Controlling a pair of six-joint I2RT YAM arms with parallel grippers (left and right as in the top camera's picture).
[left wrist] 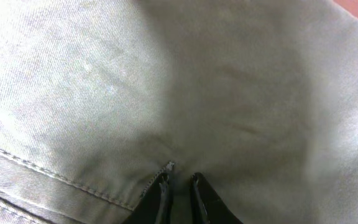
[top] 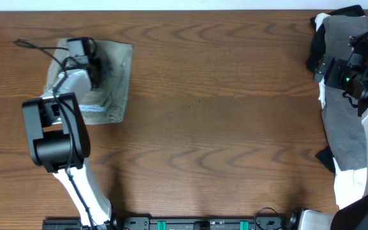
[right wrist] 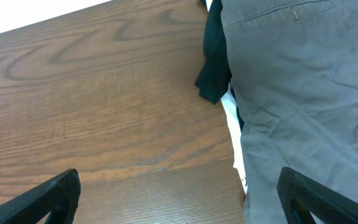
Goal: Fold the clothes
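My left tool (left wrist: 179, 182), almost shut, is over the shorts (top: 114, 70), which look folded small already. My right tool (right wrist: 182, 196) hangs wide open and empty by the pile (right wrist: 303, 93), not yet folded.

You are viewing light khaki-olive shorts (top: 115, 70), pale blue lining showing, on a dark brown wood-grain table (top: 222, 115); at the table's right edge, grey, black and white garments (top: 347, 128) are lying.

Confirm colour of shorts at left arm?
The shorts are light khaki-olive; left wrist view shows it best.
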